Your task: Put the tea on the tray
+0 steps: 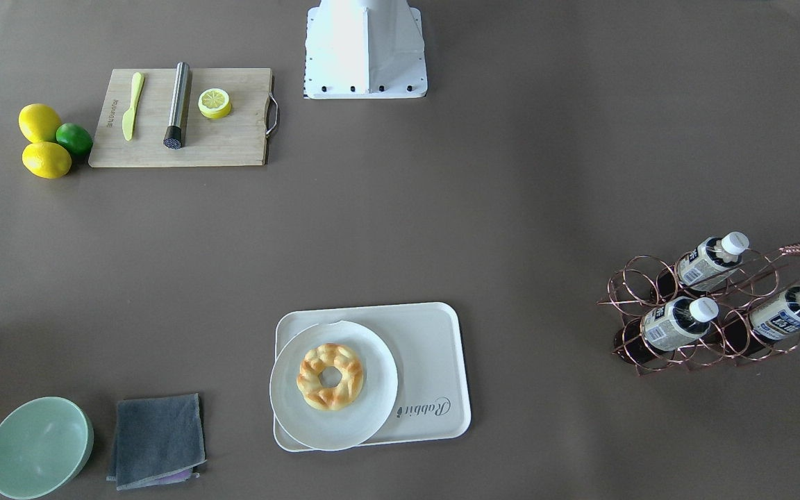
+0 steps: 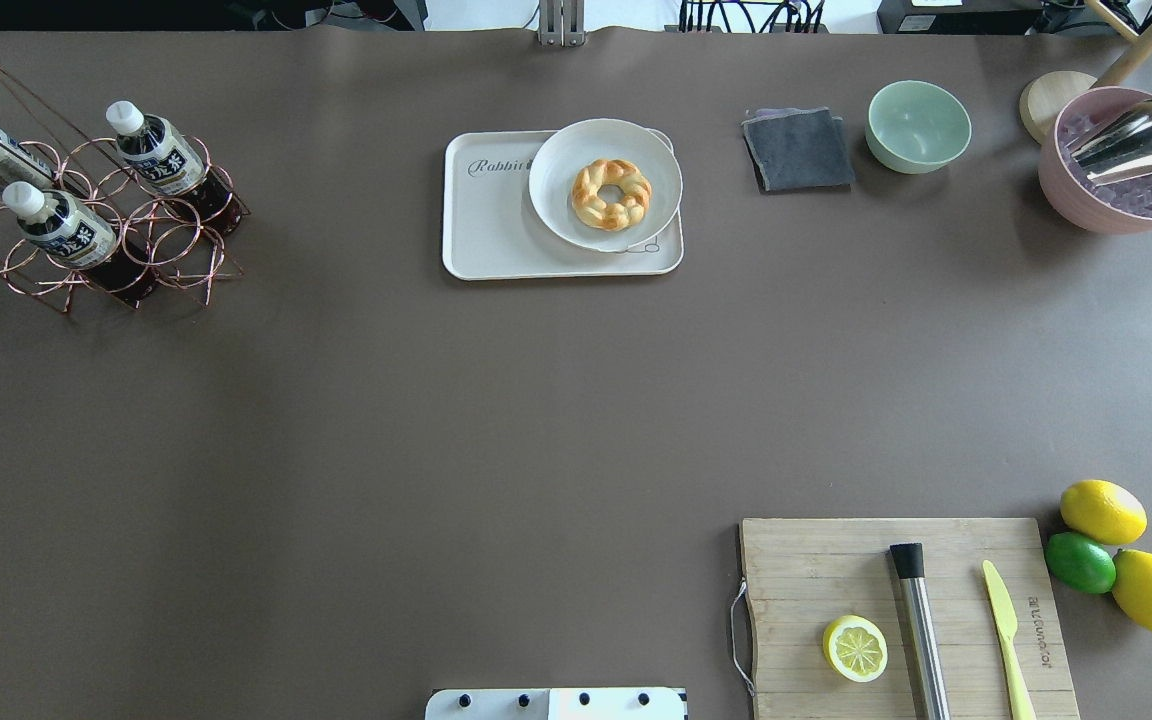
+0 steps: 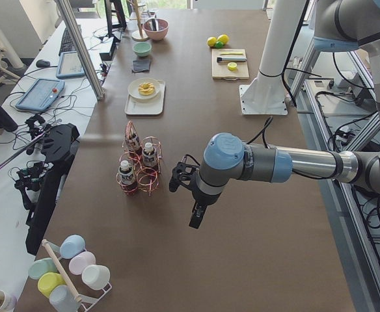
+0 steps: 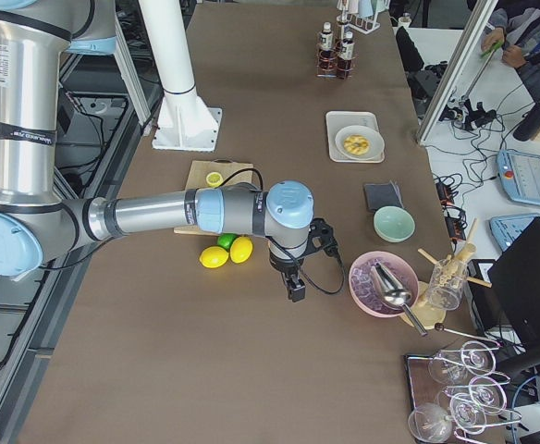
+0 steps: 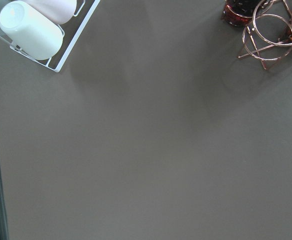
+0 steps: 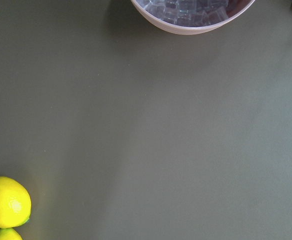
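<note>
Opening stage of the tea run: on the brown desk (image 2: 436,420) nothing has been lifted, and I judge the step in hand to be the reach for a bottle. The cream tray (image 2: 496,225) sits mid-desk on the far side from my base. A round white plate (image 2: 561,200) with a ring pastry (image 2: 612,193) covers the part of it away from the bottles. That leaves bare the lettered strip on the side facing them.

Well apart from the tray, toward my left end of the desk, a copper wire rack (image 2: 186,225) holds 3 alike bottles. The tea (image 2: 151,150) I would take is the one nearest the tray, white cap up.

My left hand (image 3: 195,221) hangs above bare desk near the rack, off to its side and not over it. Its wrist camera catches only the rack's edge in a corner. Whether its fingers are spread or pressed together, I cannot tell. My right hand (image 4: 296,291) hovers at the opposite end, far from the tea, its fingers likewise unreadable.

The next move, as I judge it, calls for swinging the left hand over the rack. It would then come down with fingers spread around the bottle's neck, clear of the wire rings.
</note>
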You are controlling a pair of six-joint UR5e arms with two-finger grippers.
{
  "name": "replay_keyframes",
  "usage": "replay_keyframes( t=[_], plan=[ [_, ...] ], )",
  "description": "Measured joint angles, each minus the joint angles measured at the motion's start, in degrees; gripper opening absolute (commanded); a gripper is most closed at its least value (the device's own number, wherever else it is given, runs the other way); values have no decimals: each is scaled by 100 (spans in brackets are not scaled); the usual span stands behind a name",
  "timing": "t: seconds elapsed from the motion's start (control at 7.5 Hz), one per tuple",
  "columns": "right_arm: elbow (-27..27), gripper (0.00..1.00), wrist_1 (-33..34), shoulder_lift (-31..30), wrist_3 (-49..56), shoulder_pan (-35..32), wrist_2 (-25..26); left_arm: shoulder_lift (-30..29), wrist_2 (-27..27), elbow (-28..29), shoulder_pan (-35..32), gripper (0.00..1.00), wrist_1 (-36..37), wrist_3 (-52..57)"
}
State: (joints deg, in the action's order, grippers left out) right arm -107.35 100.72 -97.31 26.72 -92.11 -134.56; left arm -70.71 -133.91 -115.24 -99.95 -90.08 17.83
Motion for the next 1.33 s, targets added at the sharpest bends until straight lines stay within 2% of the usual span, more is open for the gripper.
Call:
replay_keyframes(
  t=[1.33],
  plan=[
    [-7, 100, -5, 12, 7, 9, -9, -15, -30, -33, 12, 97, -235, -479]
  ],
)
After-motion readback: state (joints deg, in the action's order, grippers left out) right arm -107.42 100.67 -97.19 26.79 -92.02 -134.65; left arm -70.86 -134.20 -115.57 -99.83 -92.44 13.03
